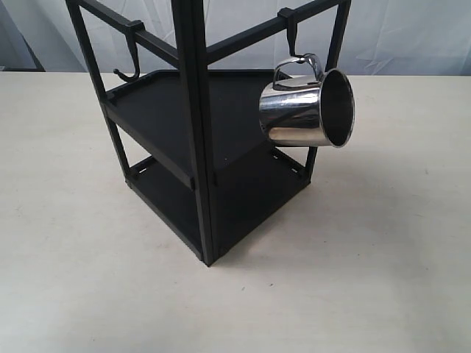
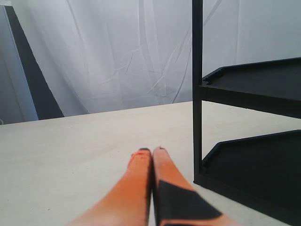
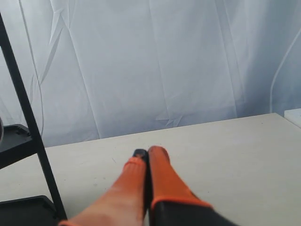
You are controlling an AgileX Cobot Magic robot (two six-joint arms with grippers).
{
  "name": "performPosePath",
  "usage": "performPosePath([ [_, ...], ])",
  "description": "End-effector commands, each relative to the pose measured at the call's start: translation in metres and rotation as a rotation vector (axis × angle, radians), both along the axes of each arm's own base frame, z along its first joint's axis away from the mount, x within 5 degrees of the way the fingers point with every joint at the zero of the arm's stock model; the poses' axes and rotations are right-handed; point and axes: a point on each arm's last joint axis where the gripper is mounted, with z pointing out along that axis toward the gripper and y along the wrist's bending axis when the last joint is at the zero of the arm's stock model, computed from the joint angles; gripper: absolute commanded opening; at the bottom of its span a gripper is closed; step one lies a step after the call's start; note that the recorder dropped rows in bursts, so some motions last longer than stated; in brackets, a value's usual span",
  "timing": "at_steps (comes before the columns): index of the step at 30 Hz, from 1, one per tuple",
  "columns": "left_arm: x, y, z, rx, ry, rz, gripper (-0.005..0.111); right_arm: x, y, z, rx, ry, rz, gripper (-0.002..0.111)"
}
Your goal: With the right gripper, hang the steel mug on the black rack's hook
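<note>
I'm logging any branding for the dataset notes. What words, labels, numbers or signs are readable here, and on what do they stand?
None: no readable text in any view.
The steel mug shows only reflections.
The black rack and its hook are plain matte black.
The table bears no marks.

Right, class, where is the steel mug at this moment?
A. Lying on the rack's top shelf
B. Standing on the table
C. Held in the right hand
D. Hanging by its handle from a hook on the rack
D: the steel mug hangs by its handle from the hook on the black rack, with no hand touching it.
</note>
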Motion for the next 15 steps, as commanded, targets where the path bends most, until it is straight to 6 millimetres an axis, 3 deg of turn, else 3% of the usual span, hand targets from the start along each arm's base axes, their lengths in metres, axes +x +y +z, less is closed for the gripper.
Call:
performPosePath([
  [1, -0.0004, -0.0001, 0.0006, 0.004, -0.010, -0.004, 0.002, -0.0005, -0.0004, -0.0004, -0.010, -0.010, -0.004, 0.000],
  [15, -0.0004, -0.0001, 0.0006, 0.004, -0.010, -0.004, 0.002, -0.0004, 0.0001, -0.0009, -0.008, -0.004, 0.001, 0.000],
])
